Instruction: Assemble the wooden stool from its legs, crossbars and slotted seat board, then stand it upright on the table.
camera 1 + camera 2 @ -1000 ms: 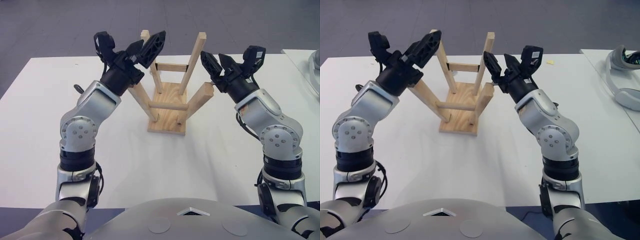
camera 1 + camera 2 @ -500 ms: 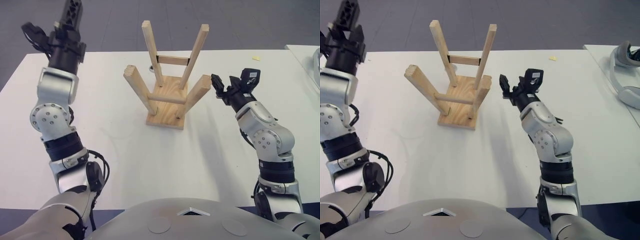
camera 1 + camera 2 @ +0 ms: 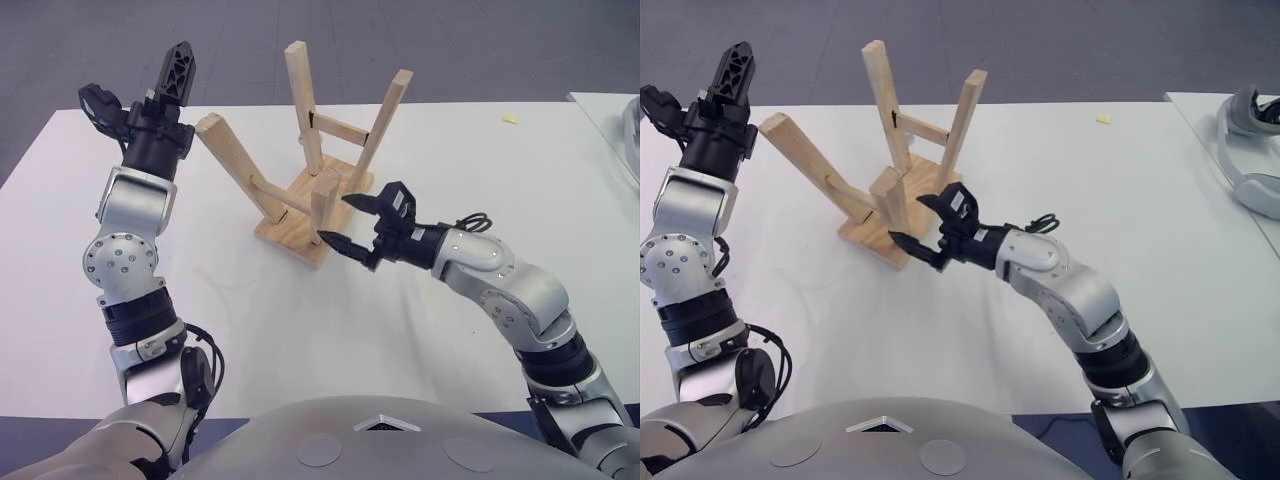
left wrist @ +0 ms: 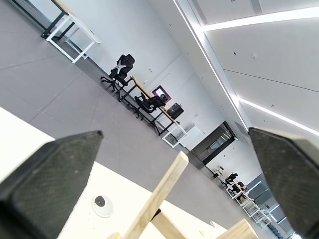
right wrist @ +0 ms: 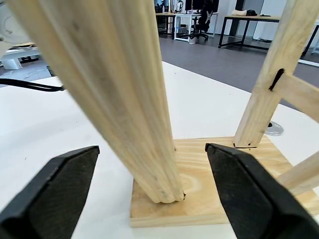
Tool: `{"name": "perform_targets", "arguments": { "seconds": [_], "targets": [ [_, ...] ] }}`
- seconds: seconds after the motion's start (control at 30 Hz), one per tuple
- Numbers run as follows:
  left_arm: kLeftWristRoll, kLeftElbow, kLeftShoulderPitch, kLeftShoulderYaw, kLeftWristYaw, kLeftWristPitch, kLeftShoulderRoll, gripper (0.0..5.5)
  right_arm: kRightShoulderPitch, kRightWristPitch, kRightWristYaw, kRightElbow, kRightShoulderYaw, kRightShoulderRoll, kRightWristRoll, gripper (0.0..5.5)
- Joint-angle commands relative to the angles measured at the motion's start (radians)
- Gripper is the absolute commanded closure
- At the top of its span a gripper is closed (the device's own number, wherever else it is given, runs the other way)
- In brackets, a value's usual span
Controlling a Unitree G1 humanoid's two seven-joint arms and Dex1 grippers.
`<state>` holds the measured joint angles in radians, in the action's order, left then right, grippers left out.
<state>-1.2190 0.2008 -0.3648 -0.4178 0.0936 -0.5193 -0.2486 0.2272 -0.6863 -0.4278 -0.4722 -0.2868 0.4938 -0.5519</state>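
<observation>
White table (image 3: 500,150): inverted stool (image 3: 290,232) well apart from every edge; my right pincer (image 3: 335,220) spread astride its nearest leg (image 5: 134,99), left pincer (image 3: 176,75) spread, aloft near the far-left corner

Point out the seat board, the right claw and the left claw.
seat board (image 5: 194,169), right wrist view, bare wood face.
right claw (image 3: 333,219), left eye view, midway between its fingertips.
left claw (image 3: 180,58), left eye view, midway between its fingertips.
</observation>
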Motion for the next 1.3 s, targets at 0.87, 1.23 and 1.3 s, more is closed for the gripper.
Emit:
{"name": "perform_targets", "arguments": {
  "seconds": [0.87,1.23,1.3],
  "targets": [
    [0.321,0.135,0.164,0.175,-0.605,-0.120,-0.393,0.10,0.994,0.658,-0.477,1.653,0.293,-0.127,0.397,1.50],
    [0.406,-0.004,0.161,0.137,-0.658,-0.059,-0.375,0.10,0.788,0.262,-1.039,1.277,0.247,0.002,0.304,1.50],
    [0.416,-0.020,0.153,0.138,-0.663,-0.052,-0.367,0.10,0.688,0.162,-1.089,1.103,0.209,0.042,0.284,1.50]
  ]
}}
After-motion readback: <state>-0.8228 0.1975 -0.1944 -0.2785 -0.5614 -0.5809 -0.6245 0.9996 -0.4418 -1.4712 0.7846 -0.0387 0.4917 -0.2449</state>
